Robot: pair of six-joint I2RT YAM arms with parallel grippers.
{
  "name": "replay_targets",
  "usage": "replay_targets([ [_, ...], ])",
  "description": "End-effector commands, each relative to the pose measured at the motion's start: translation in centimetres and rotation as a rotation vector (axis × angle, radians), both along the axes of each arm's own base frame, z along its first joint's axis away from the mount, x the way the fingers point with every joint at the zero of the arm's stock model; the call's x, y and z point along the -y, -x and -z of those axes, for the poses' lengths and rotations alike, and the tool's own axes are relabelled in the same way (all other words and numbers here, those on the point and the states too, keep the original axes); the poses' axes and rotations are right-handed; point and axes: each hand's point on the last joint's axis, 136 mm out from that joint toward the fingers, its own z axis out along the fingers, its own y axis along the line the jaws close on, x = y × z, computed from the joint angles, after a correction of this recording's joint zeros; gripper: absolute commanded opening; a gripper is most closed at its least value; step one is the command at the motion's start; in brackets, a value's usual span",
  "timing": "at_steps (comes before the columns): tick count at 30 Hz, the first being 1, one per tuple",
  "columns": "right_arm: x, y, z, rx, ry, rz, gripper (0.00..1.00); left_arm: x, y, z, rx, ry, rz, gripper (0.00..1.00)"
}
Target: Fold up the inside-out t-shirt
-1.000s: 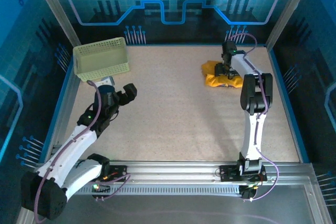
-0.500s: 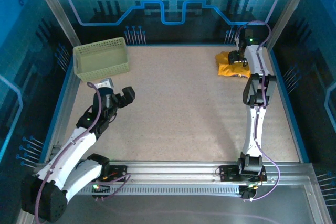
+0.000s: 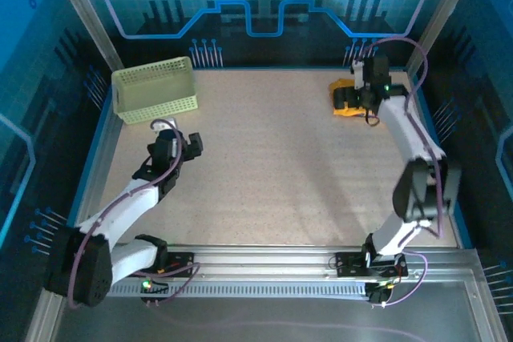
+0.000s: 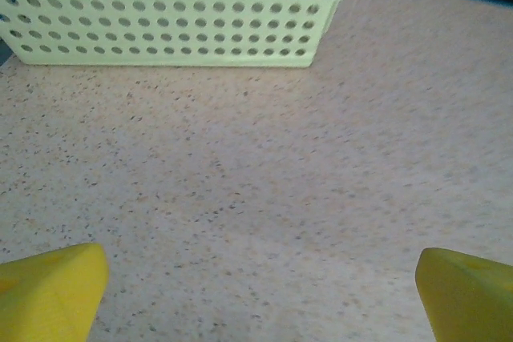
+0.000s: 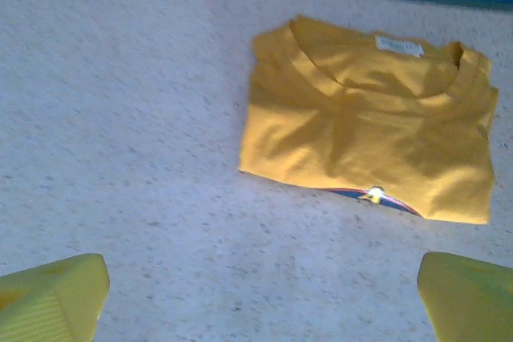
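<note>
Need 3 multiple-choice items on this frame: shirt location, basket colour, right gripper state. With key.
1. Where on the table is the t-shirt?
A) far right corner
B) centre
C) near left corner

2. What colour is the basket?
A) red
B) pale green
C) black

3. How is the right gripper?
A) shut on the t-shirt
B) shut, empty
C) open, holding nothing

Key: 1 A, it lies folded by the far right edge; 2 B, its perforated walls are pale green; 3 C, its jaws stand wide apart, short of the t-shirt.

White arms [image 3: 128,204], black joints [image 3: 417,194], purple cables [image 3: 422,60]
</note>
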Motion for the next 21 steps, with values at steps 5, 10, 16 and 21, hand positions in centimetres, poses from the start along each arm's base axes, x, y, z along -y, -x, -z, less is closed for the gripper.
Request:
replay_targets([
  [5,0.1,3.8,6.3,0.190,0.051,0.004,1.00,0.3,-2.4,-0.5,0.103,-0.086,0.130,0.99],
  [10,-0.5,4.2,9.3,0.279,0.006,-0.050,1.00,1.1,-2.7,1.6,0.168,-0.166,0.236,0.99],
  [16,-2.2,3.7,10.6,0.300,-0.056,-0.178,1.00,1.5,-3.6,1.8,0.302,-0.170,0.303,0.99],
  [21,-2.3,4.8,10.5,0.373,-0.087,-0.210,1.00,1.0,-4.0,3.7,0.251,-0.076,0.327,0.99],
])
